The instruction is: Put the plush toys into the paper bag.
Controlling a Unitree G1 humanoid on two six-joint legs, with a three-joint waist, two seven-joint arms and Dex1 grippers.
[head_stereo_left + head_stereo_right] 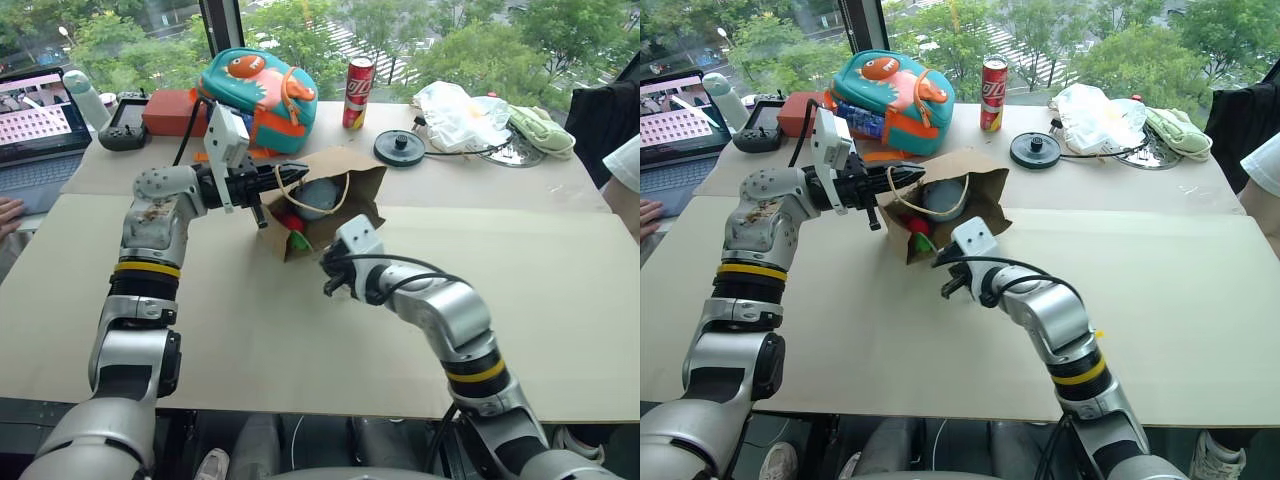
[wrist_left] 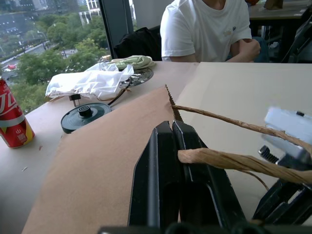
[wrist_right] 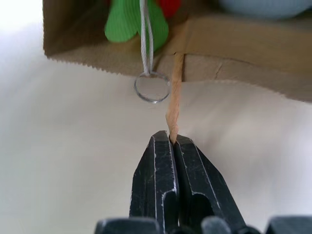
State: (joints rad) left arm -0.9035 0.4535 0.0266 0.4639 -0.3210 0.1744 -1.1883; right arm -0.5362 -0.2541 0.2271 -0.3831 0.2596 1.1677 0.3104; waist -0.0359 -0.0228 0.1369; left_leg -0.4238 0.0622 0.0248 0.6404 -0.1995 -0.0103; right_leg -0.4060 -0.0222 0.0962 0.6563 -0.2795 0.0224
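Right wrist view: my right gripper is clamped on a brown paper-cord handle; left gripper pinches the other handle. Plain brown kraft paper bag lies on its side mid-table, mouth toward me, long axis running away. Grey fuzzy ball and red chili plush both inside; I'd call it nearly done, bag not yet upright.

Left arm raised, elbow bent, wrist turned inward so left gripper points level toward the right; fingers pressed together, pinching a paper-cord handle. Right arm reaching forward-left, right gripper angled slightly downward, jaws clamped tight on tip of another cord handle
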